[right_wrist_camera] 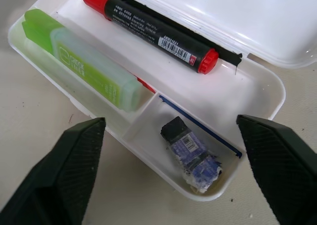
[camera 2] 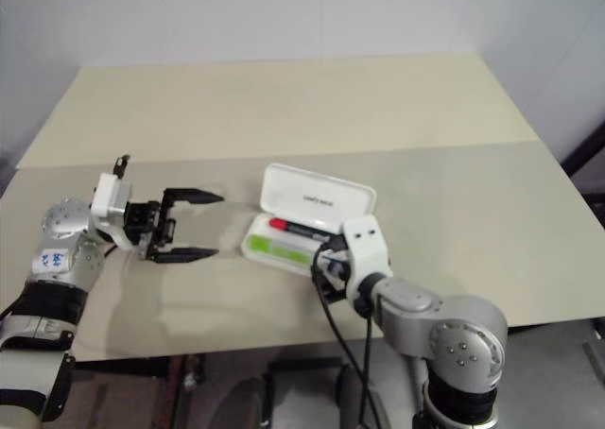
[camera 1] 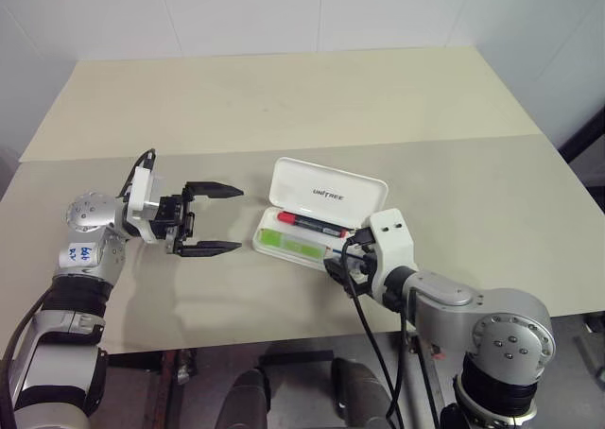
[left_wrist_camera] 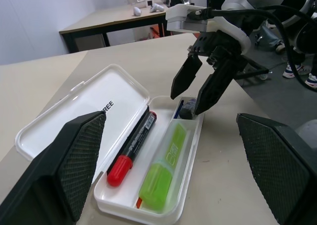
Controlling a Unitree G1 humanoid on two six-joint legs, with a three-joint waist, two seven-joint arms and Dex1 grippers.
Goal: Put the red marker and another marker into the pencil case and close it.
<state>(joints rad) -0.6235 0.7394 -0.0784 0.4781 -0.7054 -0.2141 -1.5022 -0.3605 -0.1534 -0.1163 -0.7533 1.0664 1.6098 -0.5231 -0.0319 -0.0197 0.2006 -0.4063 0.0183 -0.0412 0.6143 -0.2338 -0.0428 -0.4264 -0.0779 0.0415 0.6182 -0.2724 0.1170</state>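
The pencil case [camera 1: 284,245] lies open on the table [camera 1: 284,98], its lid [camera 1: 329,195] raised along the far edge, blocking approach from behind. The right gripper [left_wrist_camera: 198,88] hangs over the case's right end (fingers spread), barring that side. Left of the case, the left gripper [camera 1: 210,219] hovers with jaws wide. Beyond the lid, bare table.

Head views overhead, wrist views close

Pencil case [right_wrist_camera: 257,98] lid cut off; label on small dark object [right_wrist_camera: 192,153] unreadable.
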